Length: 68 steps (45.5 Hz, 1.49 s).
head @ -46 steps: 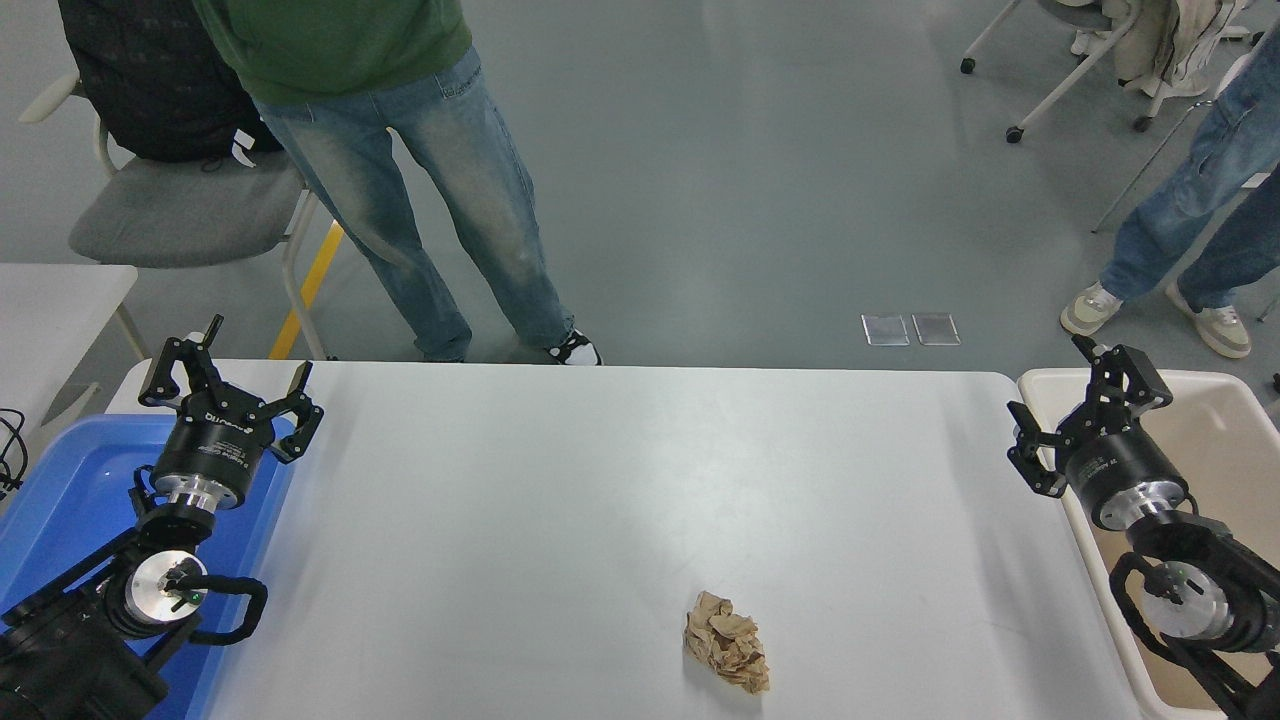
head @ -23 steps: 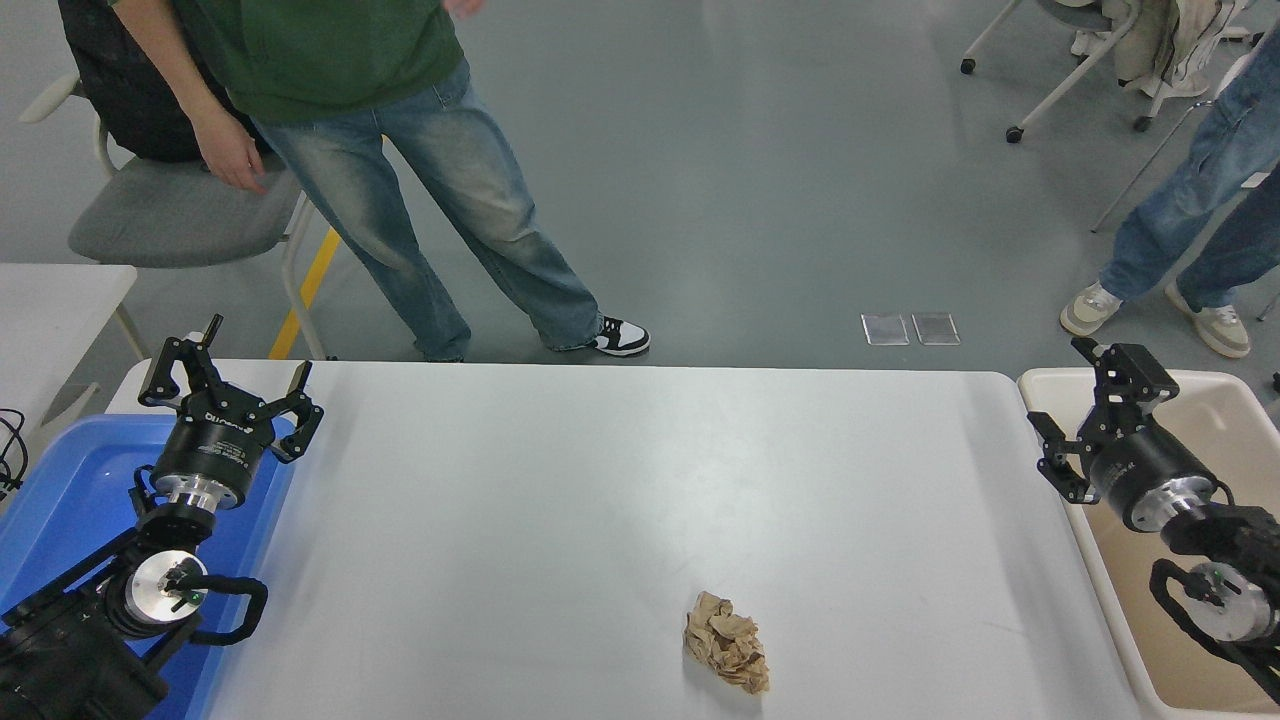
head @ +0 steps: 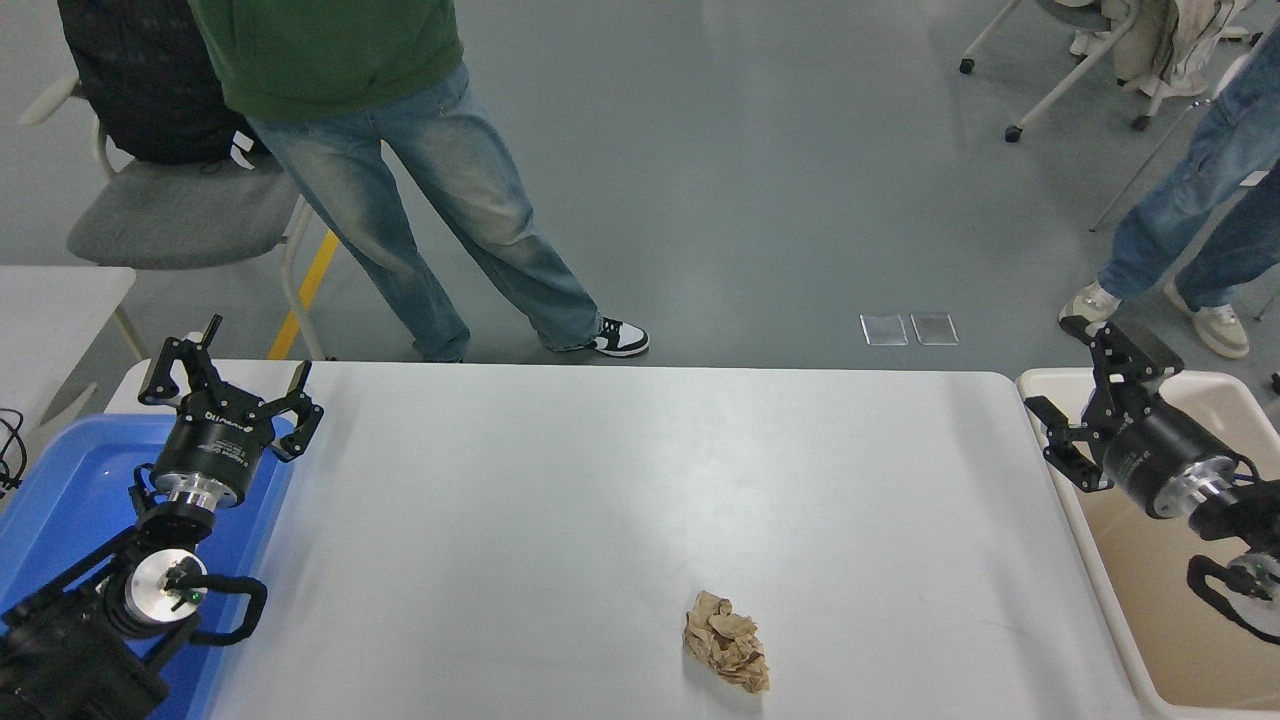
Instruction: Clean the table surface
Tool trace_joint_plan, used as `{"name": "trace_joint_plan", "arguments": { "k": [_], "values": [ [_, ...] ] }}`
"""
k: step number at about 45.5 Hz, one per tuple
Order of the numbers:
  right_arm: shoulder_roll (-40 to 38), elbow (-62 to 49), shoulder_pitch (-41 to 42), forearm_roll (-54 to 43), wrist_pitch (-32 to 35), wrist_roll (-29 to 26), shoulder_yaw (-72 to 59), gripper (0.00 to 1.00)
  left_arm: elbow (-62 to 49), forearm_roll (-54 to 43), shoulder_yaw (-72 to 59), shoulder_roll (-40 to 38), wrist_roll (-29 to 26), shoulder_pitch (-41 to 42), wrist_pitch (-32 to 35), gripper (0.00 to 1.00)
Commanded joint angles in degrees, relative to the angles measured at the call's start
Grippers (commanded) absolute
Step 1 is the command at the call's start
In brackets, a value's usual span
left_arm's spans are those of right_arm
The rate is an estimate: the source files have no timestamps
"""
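Near the front edge of the white tabletop: one crumpled brown paper wad, long axis running toward the front right. Right gripper, fingers spread wide and empty, hovers over the beige bin, nearer the wad than the left gripper, also spread, parked over the blue bin.

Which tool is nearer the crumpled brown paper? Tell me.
Right, narrowly. The right tool hangs open over the beige bin, up and right of the paper. The left tool sits open over the blue bin, farther off at the left.
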Motion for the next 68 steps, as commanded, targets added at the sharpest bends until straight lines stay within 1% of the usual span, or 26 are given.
{"name": "trace_joint_plan", "arguments": {
  "k": [1, 5, 11, 12, 17, 21, 31, 39, 45, 49, 56, 68],
  "values": [
    [-6.3, 7.6, 4.7, -8.3, 0.2, -2.6, -9.1, 0.99, 0.0, 0.0, 0.0, -0.1, 0.1, 0.0, 0.0, 0.99],
    [-6.9, 9.0, 5.9, -10.7, 0.2, -2.6, -11.0, 0.99, 0.0, 0.0, 0.0, 0.0, 0.0, 0.0, 0.0, 0.99],
    [-7.3, 11.0, 8.9, -21.0, 0.3, -2.8, -15.6, 0.99, 0.0, 0.0, 0.1, -0.1, 0.1, 0.0, 0.0, 0.99],
    [-7.4, 11.1, 10.4, -24.0, 0.7, -3.0, -17.1, 0.99, 0.0, -0.1, 0.1, 0.0, 0.1, 0.0, 0.0, 0.99],
    [-7.8, 13.4, 14.2, -29.1, 5.2, -4.3, -20.2, 0.99, 0.0, 0.0, 0.1, 0.0, 0.1, 0.0, -0.1, 0.99],
    [-8.2, 16.8, 16.2, -34.4, 6.7, -4.5, -20.6, 0.99, 0.0, 0.0, 0.1, 0.0, 0.1, 0.0, 0.0, 0.99],
    [-3.6, 17.8, 17.5, -47.3, 7.0, -4.5, -20.4, 0.99, 0.0, 0.0, 0.1, 0.0, 0.1, 0.0, 0.0, 0.99],
    [-1.1, 19.2, 17.4, -52.3, 6.8, -4.4, -20.6, 0.99, 0.0, 0.0, 0.1, -0.1, 0.0, 0.0, 0.0, 0.99],
    [3.5, 19.4, 17.4, -64.0, 5.7, -4.3, -20.7, 0.99, 0.0, 0.0, 0.1, 0.0, 0.1, 0.0, 0.0, 0.99],
    [5.5, 18.3, 16.8, -70.9, 3.0, -4.3, -20.8, 0.99, 0.0, 0.0, 0.1, 0.0, 0.0, 0.0, -0.1, 0.99],
    [9.5, 17.6, 16.2, -73.4, 0.9, -4.4, -20.9, 0.99, 0.0, -0.1, 0.1, 0.0, 0.1, 0.0, -0.1, 0.99],
    [15.9, 13.4, 16.4, -73.5, 0.8, -4.2, -20.9, 0.99, 0.0, 0.0, 0.1, 0.0, 0.0, 0.1, 0.0, 0.99]
  ]
}}
